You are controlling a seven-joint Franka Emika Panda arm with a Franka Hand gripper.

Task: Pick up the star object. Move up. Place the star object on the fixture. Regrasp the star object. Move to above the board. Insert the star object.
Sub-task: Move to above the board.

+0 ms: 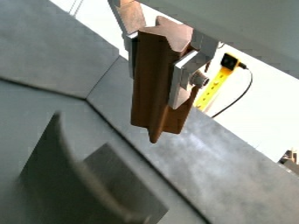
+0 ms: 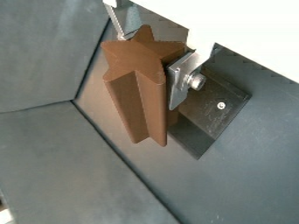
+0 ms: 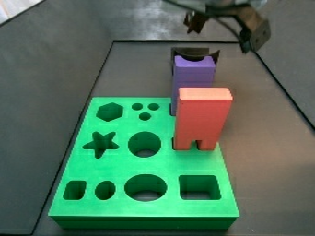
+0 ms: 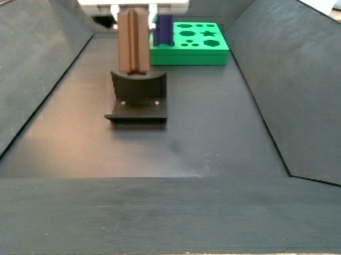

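The star object (image 1: 155, 87) is a wood-brown prism with a star-shaped end (image 2: 135, 83), and both wrist views show it clamped between the silver fingers. My gripper (image 1: 160, 74) is shut on its upper part, one finger plate (image 2: 181, 79) pressed flat against its side. In a side view the star object (image 4: 134, 42) hangs upright under the gripper (image 4: 131, 8), in line with the fixture's dark bracket (image 4: 138, 100). The black fixture (image 3: 193, 72) stands behind the green board (image 3: 142, 161), with the gripper (image 3: 219, 14) high above it. There the star object is partly visible.
A salmon-red arched block (image 3: 204, 115) stands on the board's right side, just in front of a purple block. Dark sloping walls (image 4: 40, 90) enclose the floor on both sides. A yellow bar lies outside the enclosure.
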